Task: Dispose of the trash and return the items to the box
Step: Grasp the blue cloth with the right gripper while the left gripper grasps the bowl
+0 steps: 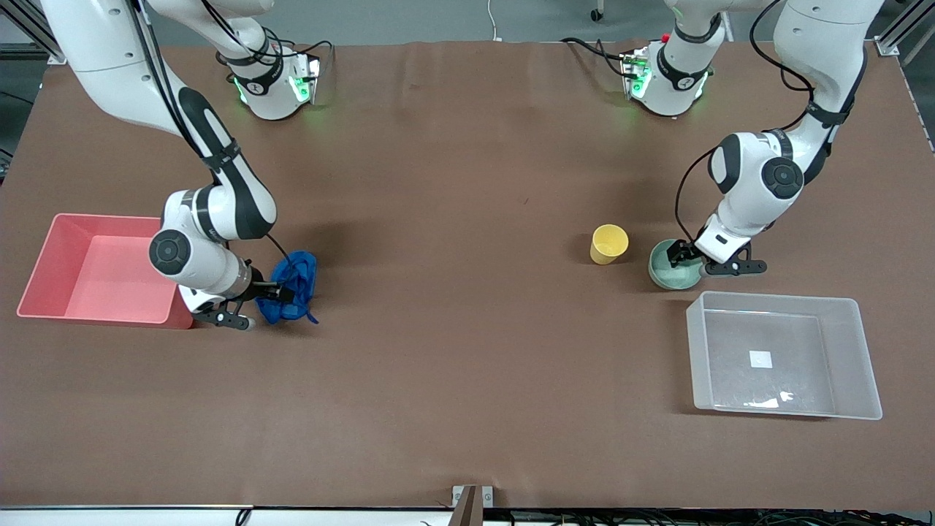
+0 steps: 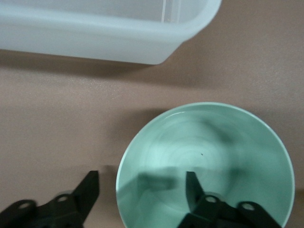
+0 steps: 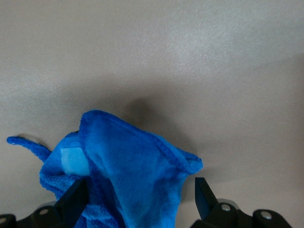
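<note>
Spread right gripper (image 1: pixel 286 294) fingers straddling blue cloth wad (image 1: pixel 294 285) beside pink bin (image 1: pixel 51 256), spread left gripper (image 1: pixel 683 253) fingers astride mint-green bowl (image 1: pixel 668 274) rim, yellow cup (image 1: pixel 608 244) just beside, clear box (image 1: pixel 847 351) nearer the front camera, all on the tabletop (image 1: pixel 453 292).

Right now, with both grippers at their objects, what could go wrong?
The left gripper straddles the mint-green bowl rim, one finger inside; a thin rim pinch might slip or tip.

The right gripper brackets the blue cloth; loose folds might trail and catch the pink bin wall.
</note>
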Motion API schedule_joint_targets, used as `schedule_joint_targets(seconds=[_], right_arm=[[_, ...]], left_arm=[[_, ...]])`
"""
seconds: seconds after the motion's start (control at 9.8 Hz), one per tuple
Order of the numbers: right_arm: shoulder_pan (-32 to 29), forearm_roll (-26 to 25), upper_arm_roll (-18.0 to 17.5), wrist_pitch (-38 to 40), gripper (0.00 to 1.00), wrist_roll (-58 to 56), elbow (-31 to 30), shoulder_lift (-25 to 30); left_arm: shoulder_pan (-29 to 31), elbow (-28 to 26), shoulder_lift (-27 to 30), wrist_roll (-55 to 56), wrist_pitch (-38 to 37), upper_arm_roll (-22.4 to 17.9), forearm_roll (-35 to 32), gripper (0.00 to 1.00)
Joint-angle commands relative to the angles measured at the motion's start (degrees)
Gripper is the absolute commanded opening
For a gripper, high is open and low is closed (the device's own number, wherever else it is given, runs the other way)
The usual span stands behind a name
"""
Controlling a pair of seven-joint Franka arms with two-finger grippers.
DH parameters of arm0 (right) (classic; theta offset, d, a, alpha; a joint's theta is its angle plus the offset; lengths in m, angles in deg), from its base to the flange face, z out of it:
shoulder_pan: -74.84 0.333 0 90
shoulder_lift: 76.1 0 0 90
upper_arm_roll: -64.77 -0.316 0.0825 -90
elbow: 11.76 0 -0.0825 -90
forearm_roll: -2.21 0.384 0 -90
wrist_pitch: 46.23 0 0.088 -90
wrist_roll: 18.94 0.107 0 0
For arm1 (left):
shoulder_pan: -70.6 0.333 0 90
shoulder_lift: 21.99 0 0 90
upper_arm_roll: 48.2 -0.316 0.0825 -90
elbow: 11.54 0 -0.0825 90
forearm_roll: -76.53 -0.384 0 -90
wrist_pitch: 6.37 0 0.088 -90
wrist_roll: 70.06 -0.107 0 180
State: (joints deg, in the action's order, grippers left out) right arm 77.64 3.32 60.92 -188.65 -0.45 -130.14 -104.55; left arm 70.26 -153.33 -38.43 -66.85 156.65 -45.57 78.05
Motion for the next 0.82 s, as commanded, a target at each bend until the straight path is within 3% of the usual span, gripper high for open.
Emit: schedule_joint_targets(seconds=[0.0, 0.1, 0.2, 0.31, 0.41, 0.71], right_arm=[[0.1, -0.4, -0.3, -0.8, 0.87, 1.6, -0.3, -0.6], [0.1, -0.4, -0.3, -0.5, 0.58, 1.6, -0.3, -0.6], [-0.1, -0.1, -0.4, 0.1, 0.18, 1.8, 0.1, -0.6], [-0.3, 0.0, -0.4, 0.6, 0.02, 3.0, 0.6, -0.4], [-0.3, 0.1, -0.4, 2.7, 0.01, 3.1, 2.1, -0.1], [-0.5, 0.0, -0.3, 18.6, 0.01, 3.2, 9.9, 1.7]], left_arm=[[0.0, 0.5, -1.6, -1.5, 0.6, -0.1, 0.4, 0.00], [0.0, 0.5, -1.2, -1.5, 0.5, -0.1, 0.4, 0.00], [0.0, 0.5, -0.8, -1.3, 0.5, -0.1, 0.4, 0.00], [0.0, 0.3, 0.3, -1.3, 0.2, -0.1, 0.5, 0.00], [0.0, -0.2, 3.0, -1.6, -0.8, -0.1, 0.5, 0.00], [-0.2, -0.1, 16.6, -1.9, -19.8, -0.1, 0.4, 0.00]])
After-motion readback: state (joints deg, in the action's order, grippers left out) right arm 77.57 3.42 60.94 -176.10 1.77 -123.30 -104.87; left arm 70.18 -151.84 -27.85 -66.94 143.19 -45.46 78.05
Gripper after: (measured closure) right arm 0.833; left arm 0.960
